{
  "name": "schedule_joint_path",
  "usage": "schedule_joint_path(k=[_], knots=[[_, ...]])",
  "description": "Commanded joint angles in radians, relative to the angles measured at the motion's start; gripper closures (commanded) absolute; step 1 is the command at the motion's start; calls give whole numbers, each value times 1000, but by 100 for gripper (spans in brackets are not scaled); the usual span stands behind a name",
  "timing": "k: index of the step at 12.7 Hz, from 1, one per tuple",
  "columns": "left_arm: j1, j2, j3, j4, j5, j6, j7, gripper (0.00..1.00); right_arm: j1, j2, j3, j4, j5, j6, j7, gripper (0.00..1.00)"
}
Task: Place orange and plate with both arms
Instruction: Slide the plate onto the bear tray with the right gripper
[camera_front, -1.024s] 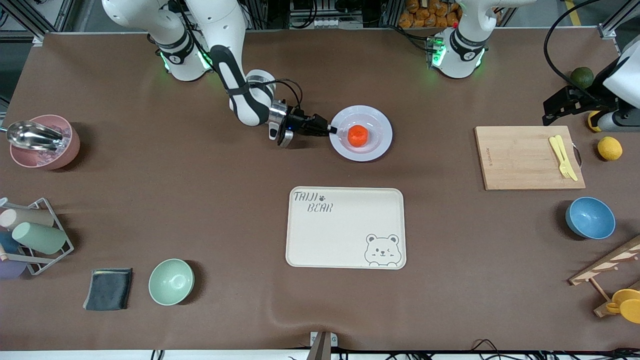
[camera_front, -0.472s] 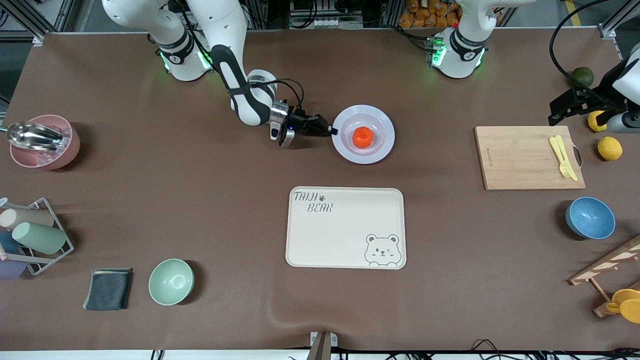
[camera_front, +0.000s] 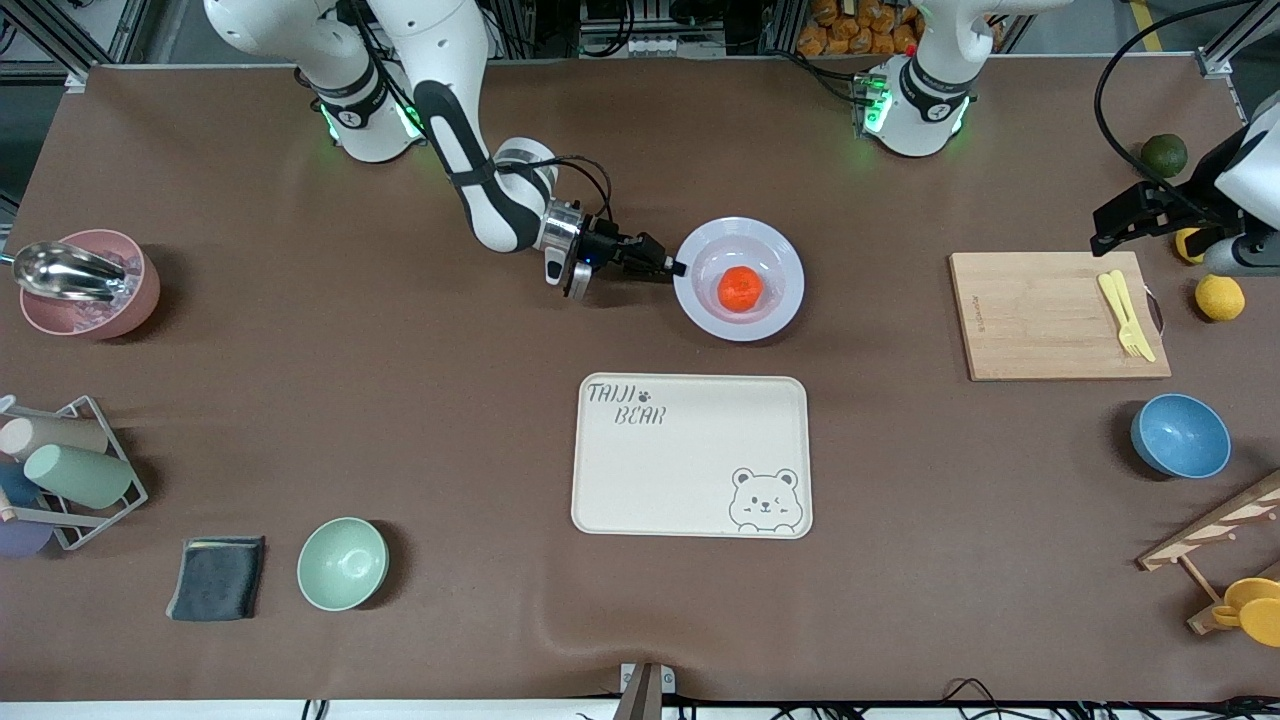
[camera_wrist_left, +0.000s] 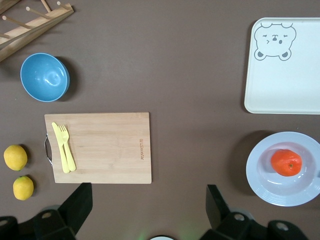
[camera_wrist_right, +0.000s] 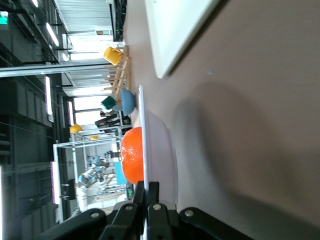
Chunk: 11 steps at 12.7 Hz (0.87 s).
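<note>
The pale plate (camera_front: 772, 300) carries the small orange (camera_front: 740, 289) and is lifted off the table, farther from the front camera than the bear tray. My right gripper (camera_front: 677, 268) is shut on the plate's rim at the right arm's end; the right wrist view shows the rim (camera_wrist_right: 142, 130) pinched edge-on with the orange (camera_wrist_right: 132, 155) above it. My left gripper (camera_front: 1105, 235) is open and empty, up over the left arm's end of the table. The left wrist view shows its fingers (camera_wrist_left: 77, 205) apart, with the plate (camera_wrist_left: 265, 185) and orange (camera_wrist_left: 286, 162) far off.
A cream bear-print tray (camera_front: 690, 456) lies mid-table nearer the front camera. A wooden board (camera_front: 1040, 320) with a yellow fork, a blue bowl (camera_front: 1180, 436), lemons (camera_front: 1220, 297) and a dark green fruit (camera_front: 1164, 154) sit at the left arm's end. A green bowl (camera_front: 342, 563) and pink bowl (camera_front: 85, 285) sit at the right arm's end.
My right gripper has carried the plate with the orange toward the left arm's end and slightly nearer the front camera. The left gripper has shifted a little over the table's end.
</note>
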Motion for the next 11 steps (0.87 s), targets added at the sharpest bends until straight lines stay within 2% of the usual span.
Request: schedule_joint_path(k=[1,5,9,11], knots=[[3,4,3,21,-22,-19,12,0,9,-55,10,-15,244,7,-28,100],[2,4,2,21,-22,-19,7,0,-69,-43,4,75,253,55,9,100],[0,4,0,21,-22,-19,4,0,-138,10,4,288,224,383,12,100],[2,4,0,21,-22,-19,4,0,-186,64,4,337,174,394,18,100]])
